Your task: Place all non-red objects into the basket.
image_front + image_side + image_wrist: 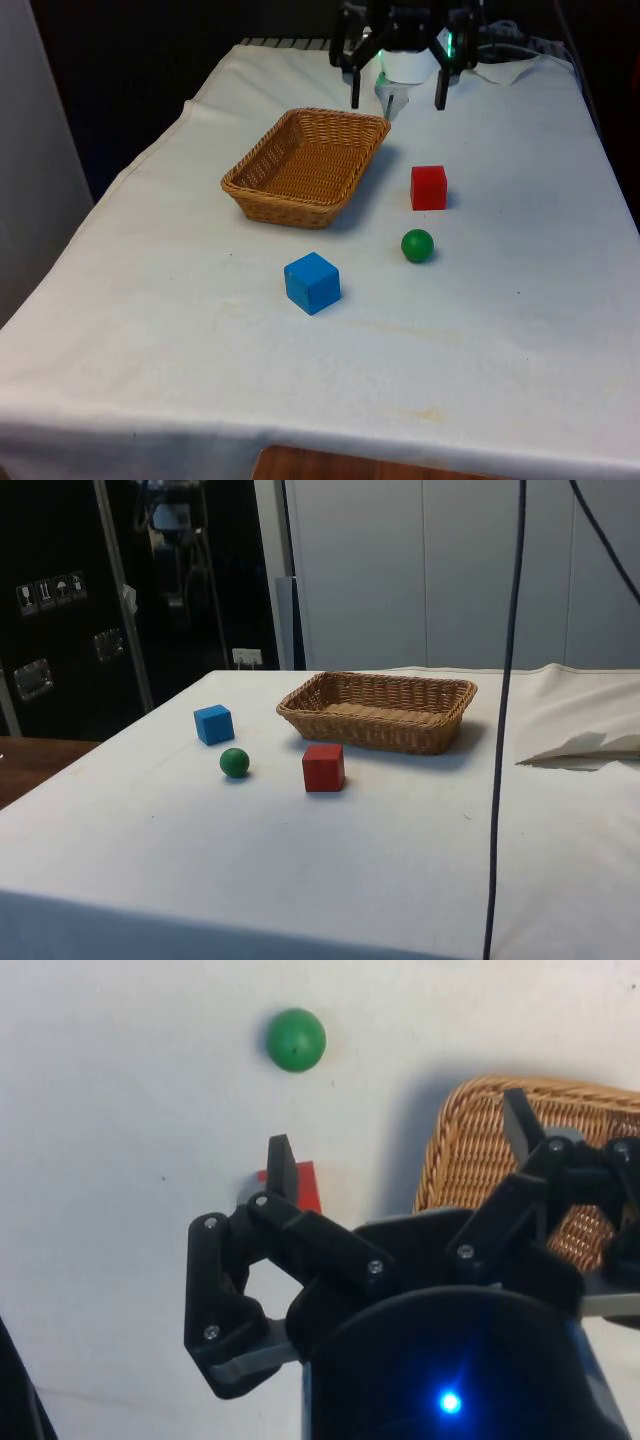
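Basket runs lengthwise toward the robot; tool hangs open, empty.

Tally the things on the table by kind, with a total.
Cubes: 2, a blue cube and a red cube
Balls: 1, a green ball
Baskets: 1, a wicker basket
Total: 4

1. The table is covered by a white cloth.
2. A wicker basket rests on it.
3. A red cube sits beside the basket.
4. A green ball lies near the red cube.
5. A blue cube stands apart, nearer the front edge.
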